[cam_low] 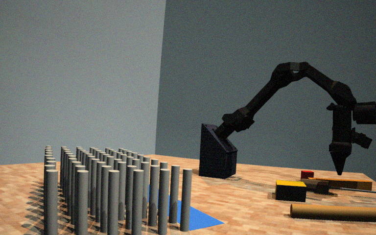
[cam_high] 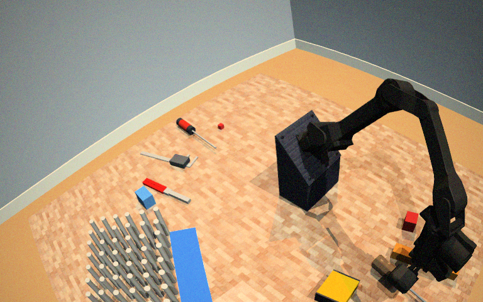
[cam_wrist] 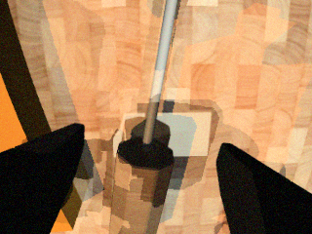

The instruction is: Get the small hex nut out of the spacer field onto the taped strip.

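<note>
My gripper (cam_low: 339,172) (cam_wrist: 152,143) points down, open, above a tool with a thick brown handle (cam_high: 380,265) (cam_low: 313,185) (cam_wrist: 141,200) and a thin grey shaft (cam_low: 352,190) (cam_wrist: 163,54). The handle lies on the table between and below the parted fingertips in the wrist view. The tool's far end is out of view. Upright grey spacers (cam_high: 143,262) (cam_low: 186,199) stand in rows at the left. The blue taped strip (cam_high: 192,267) (cam_low: 199,220) lies beside them. I cannot see the nut; the spacers may hide it.
An orange bar (cam_high: 402,251) (cam_low: 363,185) (cam_wrist: 10,127) lies beside the tool. Nearby are a yellow-topped block (cam_high: 336,284) (cam_low: 291,191), a red block (cam_high: 411,220) (cam_low: 307,174) and a wooden cylinder (cam_low: 332,212). A red-handled screwdriver (cam_high: 185,125) and blue block (cam_high: 144,197) lie farther away.
</note>
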`<control>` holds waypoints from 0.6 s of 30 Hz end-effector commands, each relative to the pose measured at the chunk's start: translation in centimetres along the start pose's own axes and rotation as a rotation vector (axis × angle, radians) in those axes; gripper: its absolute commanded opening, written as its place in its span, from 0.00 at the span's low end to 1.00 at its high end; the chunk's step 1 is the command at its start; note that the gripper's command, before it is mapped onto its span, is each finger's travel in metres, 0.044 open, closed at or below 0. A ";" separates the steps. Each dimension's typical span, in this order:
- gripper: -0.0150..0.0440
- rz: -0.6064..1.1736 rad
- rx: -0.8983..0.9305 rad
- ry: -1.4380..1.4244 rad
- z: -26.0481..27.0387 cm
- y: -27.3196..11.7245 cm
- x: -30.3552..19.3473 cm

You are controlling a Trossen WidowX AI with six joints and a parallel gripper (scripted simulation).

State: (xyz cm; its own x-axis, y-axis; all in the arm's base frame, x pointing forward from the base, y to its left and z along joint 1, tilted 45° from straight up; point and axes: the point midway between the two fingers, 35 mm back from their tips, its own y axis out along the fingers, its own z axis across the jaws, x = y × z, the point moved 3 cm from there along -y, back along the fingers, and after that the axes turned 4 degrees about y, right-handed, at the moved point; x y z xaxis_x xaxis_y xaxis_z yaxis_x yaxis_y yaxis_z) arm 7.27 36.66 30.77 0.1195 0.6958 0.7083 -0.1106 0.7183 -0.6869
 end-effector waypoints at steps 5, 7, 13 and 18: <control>0.73 0.006 -0.005 0.008 -0.2 1.5 -0.1; 0.73 0.006 -0.005 0.008 -0.2 1.8 -0.1; 0.73 0.006 -0.004 0.008 -0.2 2.8 -0.1; 0.73 0.006 -0.004 0.008 -0.2 3.6 -0.1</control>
State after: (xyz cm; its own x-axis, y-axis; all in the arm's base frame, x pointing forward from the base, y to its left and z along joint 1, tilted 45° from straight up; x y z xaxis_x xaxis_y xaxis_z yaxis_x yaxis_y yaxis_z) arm 7.01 38.82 28.77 0.1200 0.6960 0.7079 -0.1115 0.7180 -0.6870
